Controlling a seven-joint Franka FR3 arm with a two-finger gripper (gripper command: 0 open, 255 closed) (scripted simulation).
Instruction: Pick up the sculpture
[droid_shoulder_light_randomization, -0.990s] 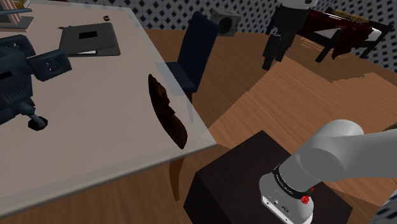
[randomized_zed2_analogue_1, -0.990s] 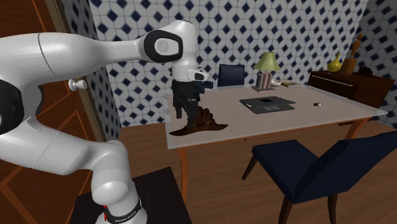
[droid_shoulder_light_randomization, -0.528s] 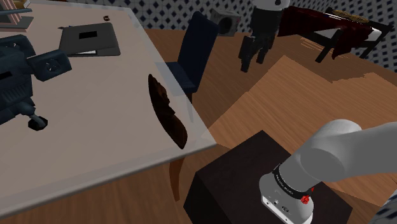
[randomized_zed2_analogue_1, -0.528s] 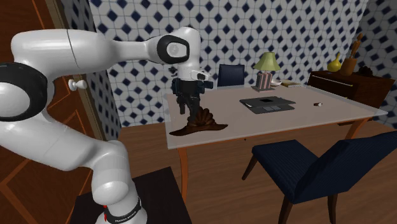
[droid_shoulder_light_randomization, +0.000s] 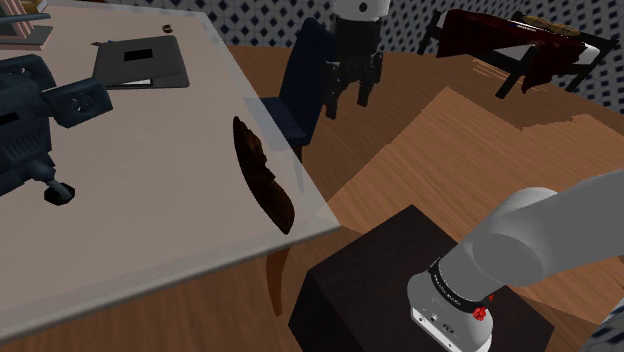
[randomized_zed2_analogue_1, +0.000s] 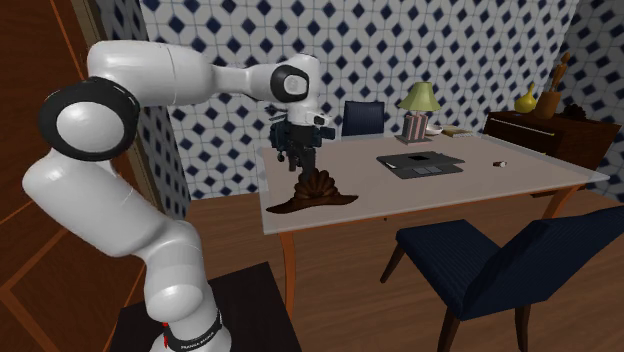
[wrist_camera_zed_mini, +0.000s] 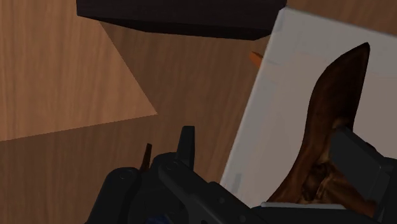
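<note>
Claw (droid_shoulder_light_randomization: 346, 100) spread, pinching nothing | over brown sculpture (droid_shoulder_light_randomization: 262, 172) | at table (droid_shoulder_light_randomization: 140, 200) edge

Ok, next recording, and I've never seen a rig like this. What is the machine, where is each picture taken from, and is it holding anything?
The machine is a white robot arm ending in a black two-finger gripper, and it stands on a dark box stand.

The shoulder view looks down over the table from beside that stand. The second exterior view looks across the room from near the arm's base. The wrist view comes from a camera on the hand, looking along the fingers.

On the pale table a dark brown sculpture sits near the edge. Farther along are a flat dark slab, a bulky dark grey machine and a lamp.

The gripper is open and holds nothing. It hangs in the air by the table's edge, close above the sculpture without touching it.
</note>
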